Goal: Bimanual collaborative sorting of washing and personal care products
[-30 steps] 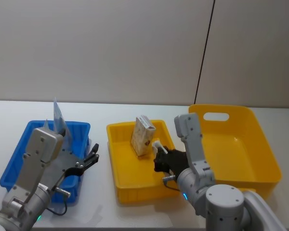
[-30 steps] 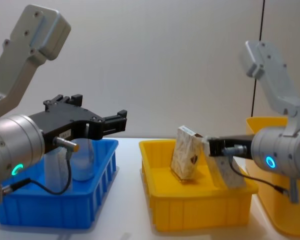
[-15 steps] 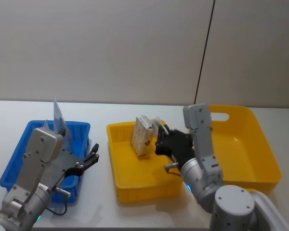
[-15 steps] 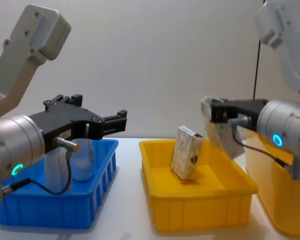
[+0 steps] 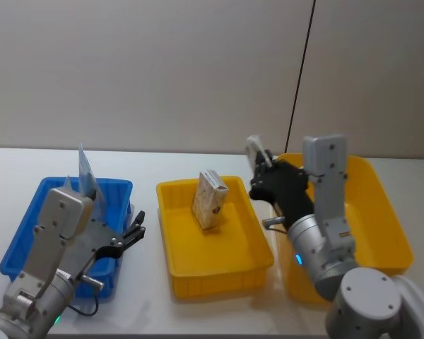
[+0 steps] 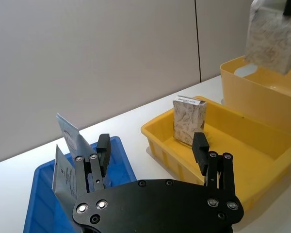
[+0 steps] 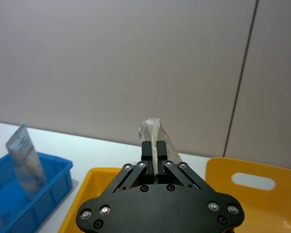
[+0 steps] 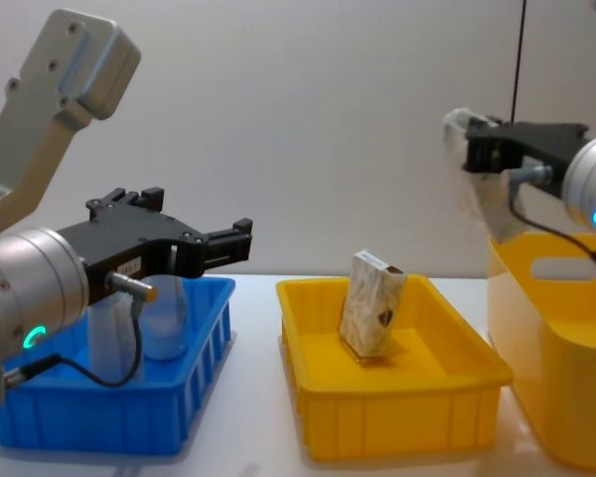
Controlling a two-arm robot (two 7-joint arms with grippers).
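Observation:
My right gripper [image 5: 258,171] is shut on a beige patterned packet [image 5: 254,150], held in the air above the gap between the small yellow bin [image 5: 180,277] and the large yellow bin [image 5: 392,233]. From the chest the held packet [image 8: 474,199] hangs from the right gripper [image 8: 474,149] above the large bin's left wall. Another beige packet [image 5: 210,200] stands upright in the small yellow bin. My left gripper [image 5: 132,236] is open and empty beside the blue bin [image 5: 21,240], which holds a clear pouch [image 5: 85,170] and a pale tube [image 8: 165,320].
The three bins stand in a row on the white table [image 5: 148,169], blue at left, small yellow in the middle, large yellow with a handle slot [image 5: 316,170] at right. A grey wall rises behind the table.
My right gripper has lifted its beige packet out of the small yellow bin and carried it up and to the right, toward the large yellow bin. The left arm has stayed still.

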